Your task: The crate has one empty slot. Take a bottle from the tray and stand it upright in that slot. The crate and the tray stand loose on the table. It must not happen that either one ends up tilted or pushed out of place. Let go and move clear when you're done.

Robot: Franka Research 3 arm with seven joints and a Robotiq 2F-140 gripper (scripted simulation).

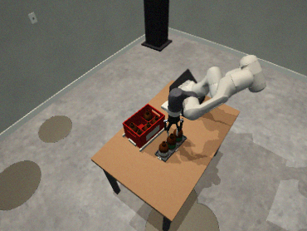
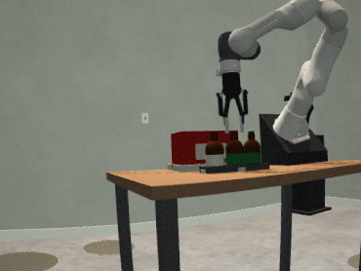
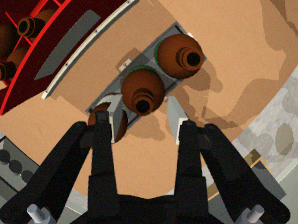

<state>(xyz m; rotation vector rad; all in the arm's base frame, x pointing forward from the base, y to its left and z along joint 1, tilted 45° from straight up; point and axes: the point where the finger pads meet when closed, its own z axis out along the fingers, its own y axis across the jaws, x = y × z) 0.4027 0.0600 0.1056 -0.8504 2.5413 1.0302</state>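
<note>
The red crate (image 1: 132, 135) (image 2: 183, 147) (image 3: 25, 95) holds several brown bottles; its empty slot appears to be the middle one of the row farther from the tray. The grey tray (image 2: 210, 170) (image 3: 106, 91) holds three upright brown bottles in a row: a white-labelled one (image 1: 164, 149) (image 2: 214, 148) at one end, a green-labelled one (image 1: 172, 141) (image 2: 234, 145) (image 3: 142, 89) in the middle, another green-labelled one (image 1: 179, 135) (image 2: 252, 146) (image 3: 176, 55) at the other end. My gripper (image 1: 173, 132) (image 2: 234, 131) (image 3: 145, 105) is partly open and empty, pointing down above the bottles. In the wrist view its left finger partly hides the white-labelled bottle.
Pale strips (image 1: 152, 140) (image 3: 70, 64) run along the crate's base, on the side toward the tray. The crate stands close beside the tray on the wooden table (image 1: 124, 159) (image 2: 151, 179). The arm's black base (image 2: 293, 155) stands at the table's far end.
</note>
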